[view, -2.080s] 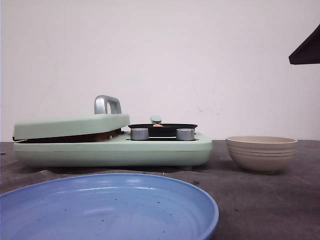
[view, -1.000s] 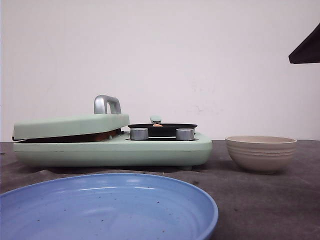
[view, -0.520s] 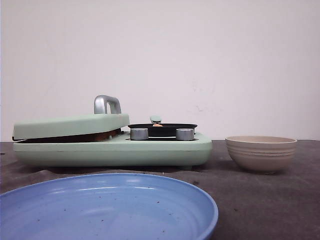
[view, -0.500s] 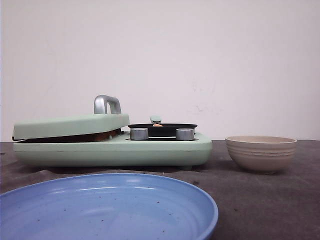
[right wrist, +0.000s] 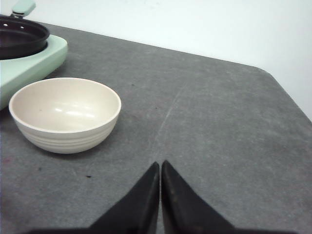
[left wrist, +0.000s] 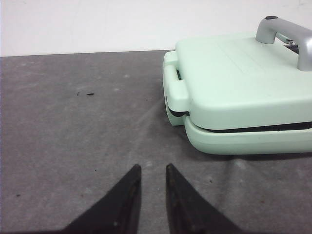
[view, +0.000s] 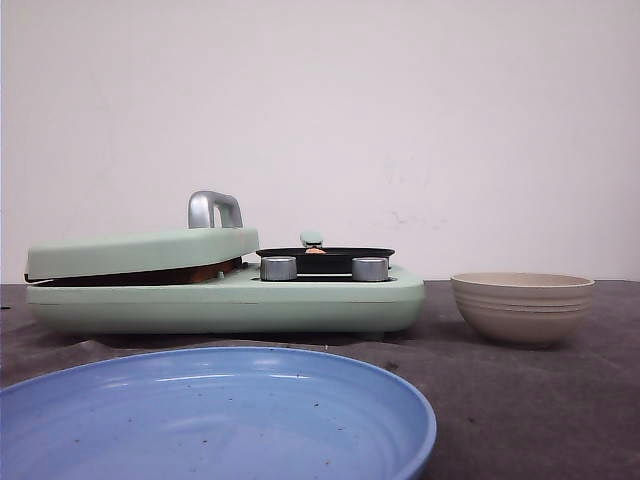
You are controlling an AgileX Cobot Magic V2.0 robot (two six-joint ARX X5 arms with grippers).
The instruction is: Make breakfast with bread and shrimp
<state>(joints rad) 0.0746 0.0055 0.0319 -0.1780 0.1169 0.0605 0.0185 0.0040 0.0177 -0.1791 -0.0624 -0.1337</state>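
A small orange-pink bit of shrimp point(view: 315, 250) peeks over the rim of the black pan point(view: 325, 260) on the mint-green cooker point(view: 225, 300). The bread is hidden; only a brown strip point(view: 150, 275) shows in the gap under the cooker's lowered lid point(left wrist: 243, 83). My left gripper point(left wrist: 152, 167) hovers over the grey mat beside the lid's hinge end, open by a narrow gap with nothing in it. My right gripper point(right wrist: 160, 163) is shut and empty, over the mat near the beige bowl point(right wrist: 65, 114). Neither gripper shows in the front view.
A large blue plate point(view: 215, 420) lies nearest the camera, in front of the cooker. The empty beige bowl point(view: 522, 308) stands to the cooker's right. A silver handle point(view: 214, 208) rises from the lid. The table's far corner and edge point(right wrist: 273, 80) lie beyond the right gripper.
The dark shape at the front view's upper right edge has left the view. Cooker, pan, bowl and plate have not moved.
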